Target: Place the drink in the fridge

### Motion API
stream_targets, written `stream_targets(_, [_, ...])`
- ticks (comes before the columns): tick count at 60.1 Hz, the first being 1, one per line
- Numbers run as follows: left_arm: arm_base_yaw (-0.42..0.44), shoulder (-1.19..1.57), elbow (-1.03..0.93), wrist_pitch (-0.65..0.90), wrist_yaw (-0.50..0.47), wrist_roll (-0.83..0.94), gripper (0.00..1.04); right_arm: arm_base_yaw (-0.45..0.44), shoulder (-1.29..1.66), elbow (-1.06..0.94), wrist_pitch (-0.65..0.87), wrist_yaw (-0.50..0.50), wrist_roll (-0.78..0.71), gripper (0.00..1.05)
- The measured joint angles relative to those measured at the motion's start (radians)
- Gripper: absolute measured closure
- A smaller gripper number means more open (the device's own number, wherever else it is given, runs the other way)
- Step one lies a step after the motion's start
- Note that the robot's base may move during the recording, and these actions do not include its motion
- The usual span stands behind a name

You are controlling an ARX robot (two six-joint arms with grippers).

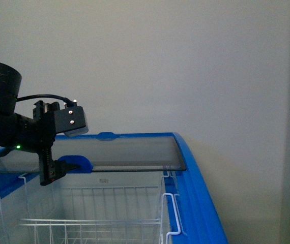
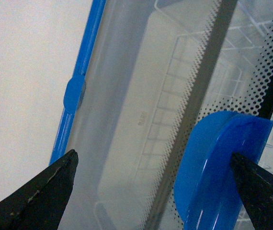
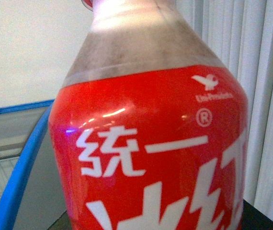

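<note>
Drink [image 3: 151, 143] upright, left end effector [image 2: 152, 158] level — spread at lid handle [image 2: 218, 167]

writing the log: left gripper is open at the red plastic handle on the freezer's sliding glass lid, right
No: the plastic handle on the sliding glass lid is blue, not red, as the left wrist view shows. The left gripper is open at it.

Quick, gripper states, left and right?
Left gripper: open, blue plastic lid handle between its jaws.
Right gripper: jaws hidden; apparently holding the clear plastic bottle with red label.
</note>
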Motion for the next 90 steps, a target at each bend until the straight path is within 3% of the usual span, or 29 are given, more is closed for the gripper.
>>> stream_targets(17, [-0.033,0.079,0.122,0.041,-0.033,-0.002,0.08,0.0,0.0,0.0,0.0,0.0,0.0,0.67])
stream_targets(33, [-0.045,0.059,0.063,0.222,-0.105,-0.071,0.08,0.0,0.0,0.0,0.0,0.002,0.0,0.67])
stream_targets(45, [-0.039,-0.08,-0.146,0.343,-0.233,-0.337,0.08,0.0,0.0,0.0,0.0,0.002,0.0,0.67])
stream_targets(52, [-0.015,-0.319,-0.377,0.351,-0.268,-0.671,0.08,0.0,0.0,0.0,0.0,0.002,0.0,0.67])
stream_targets(58, [0.003,-0.606,-0.638,0.286,-0.261,-0.954,0.08,0.0,0.0,0.0,0.0,0.002,0.0,0.67])
stream_targets(64, [-0.003,-0.929,-0.931,0.131,-0.22,-1.122,0.08,0.0,0.0,0.0,0.0,0.002,0.0,0.67])
stream_targets(67, [-0.014,-1.101,-1.102,0.229,-0.354,-1.189,0.19,0.0,0.0,0.0,0.0,0.002,0.0,0.67])
stream_targets(74, [0.05,-1.348,-1.289,0.329,-0.428,-1.247,0.42,-0.003,0.002,0.002,-0.007,-0.002,0.0,0.67])
stream_targets(81, [0.05,-1.391,-1.357,0.341,-0.416,-1.259,0.58,-0.087,0.047,0.117,-0.288,-0.225,-0.013,0.67])
stream_targets(84, [0.05,-1.403,-1.391,0.342,-0.412,-1.262,0.67,-0.13,0.086,0.174,-0.429,-0.372,-0.043,0.67])
stream_targets(90, [0.051,-1.452,-1.448,0.348,-0.417,-1.265,0.88,-0.188,0.237,0.237,-0.389,-0.53,-0.164,0.67])
